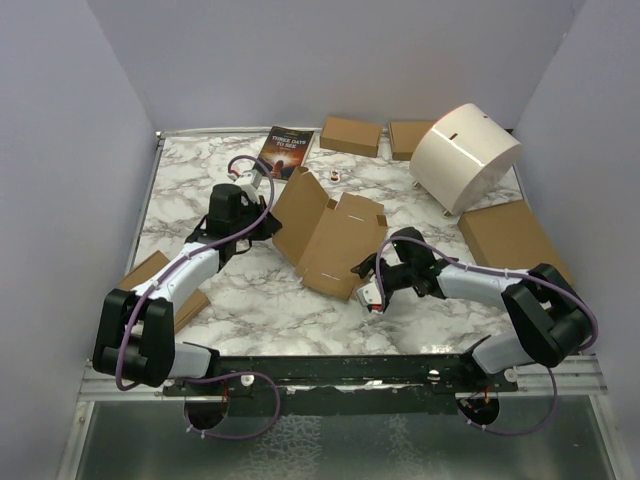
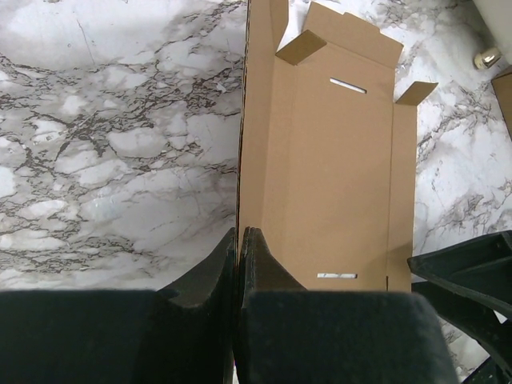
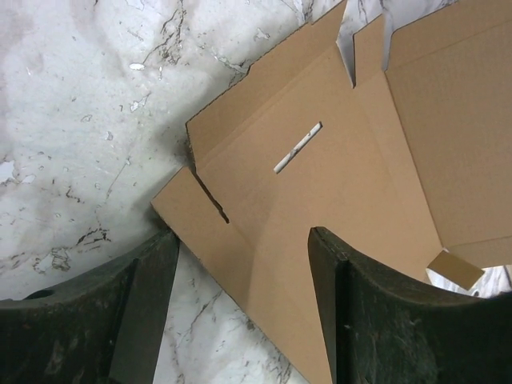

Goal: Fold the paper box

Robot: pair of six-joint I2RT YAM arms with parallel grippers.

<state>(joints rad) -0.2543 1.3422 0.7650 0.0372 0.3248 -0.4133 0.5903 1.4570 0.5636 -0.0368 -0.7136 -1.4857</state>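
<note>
Cardboard box (image 1: 330,235) puts its near edge between your right claw's (image 3: 244,248) wide jaws, while the left claw (image 2: 238,240) pinches its raised side.

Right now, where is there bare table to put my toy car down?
Bare marble: far left, between the book and the table's left rim; and the near side, in front of the paper box. Crowded: the back, with small boxes and the white drum; the right, under the flat box.
</note>
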